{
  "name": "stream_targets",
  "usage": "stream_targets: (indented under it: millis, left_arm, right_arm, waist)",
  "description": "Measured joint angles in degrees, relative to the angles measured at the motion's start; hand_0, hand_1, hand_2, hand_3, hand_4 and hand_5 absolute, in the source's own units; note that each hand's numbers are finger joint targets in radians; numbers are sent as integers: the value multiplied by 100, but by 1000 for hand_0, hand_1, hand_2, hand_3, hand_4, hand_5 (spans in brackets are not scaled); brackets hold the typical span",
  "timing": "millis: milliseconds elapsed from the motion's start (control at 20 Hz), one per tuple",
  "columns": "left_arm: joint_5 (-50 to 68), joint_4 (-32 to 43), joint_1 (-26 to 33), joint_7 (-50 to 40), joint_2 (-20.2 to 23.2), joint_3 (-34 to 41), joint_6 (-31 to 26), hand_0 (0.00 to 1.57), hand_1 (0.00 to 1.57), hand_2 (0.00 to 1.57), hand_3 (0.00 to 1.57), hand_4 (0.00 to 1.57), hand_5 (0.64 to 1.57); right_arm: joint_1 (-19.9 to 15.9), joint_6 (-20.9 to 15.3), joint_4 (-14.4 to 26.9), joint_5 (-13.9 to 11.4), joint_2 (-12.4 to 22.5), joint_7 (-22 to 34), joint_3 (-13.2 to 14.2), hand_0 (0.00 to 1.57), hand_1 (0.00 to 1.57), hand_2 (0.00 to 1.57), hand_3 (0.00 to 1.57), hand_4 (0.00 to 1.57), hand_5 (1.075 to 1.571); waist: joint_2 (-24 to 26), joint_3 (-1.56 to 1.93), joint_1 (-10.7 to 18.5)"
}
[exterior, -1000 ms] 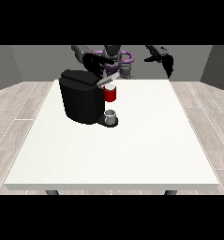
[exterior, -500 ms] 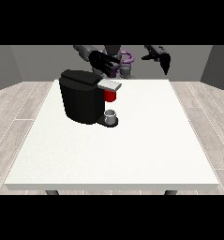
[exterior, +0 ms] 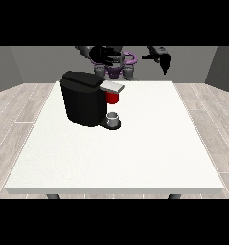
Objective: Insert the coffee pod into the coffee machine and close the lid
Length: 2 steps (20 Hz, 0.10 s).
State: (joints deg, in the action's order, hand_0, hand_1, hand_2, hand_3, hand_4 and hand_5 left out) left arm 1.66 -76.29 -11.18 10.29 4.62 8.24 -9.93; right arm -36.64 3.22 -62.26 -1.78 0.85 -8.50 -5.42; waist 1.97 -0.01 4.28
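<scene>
A black coffee machine (exterior: 83, 98) stands on the left half of the white table (exterior: 149, 143). Its grey lid (exterior: 111, 86) lies flat over the red pod holder (exterior: 113, 97). A small grey cup (exterior: 113, 118) sits on the machine's base under the holder. The hand at the view's left (exterior: 105, 55) hovers high above and behind the machine, touching nothing, its fingers spread. The hand at the view's right (exterior: 163, 60) hangs raised at the table's far edge, fingers pointing down and holding nothing. No loose pod shows.
The robot's purple and grey torso (exterior: 117, 67) stands behind the table's far edge. The table's bare white surface stretches in front of and to the right of the machine.
The lid has come down flat over the red pod holder. The hand at the view's left has lifted away from the machine, up and back towards the robot.
</scene>
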Motion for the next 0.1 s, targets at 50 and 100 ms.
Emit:
stream_targets:
  millis: [50, 100]
  left_arm:
    - [20, 9, 81, 36, 0, 15, -10, 0, 0, 0, 0, 192, 1571]
    - [-25, 9, 178, 53, -63, -37, 35, 0, 0, 0, 0, 192, 1571]
  right_arm:
    - [126, 21, -80, 90, -17, -10, 17, 0, 0, 0, 0, 251, 1571]
    - [326, 0, -142, 196, -32, -25, -32, 0, 0, 0, 0, 157, 1571]
  waist:
    - [61, 0, -47]
    - [159, 0, -94]
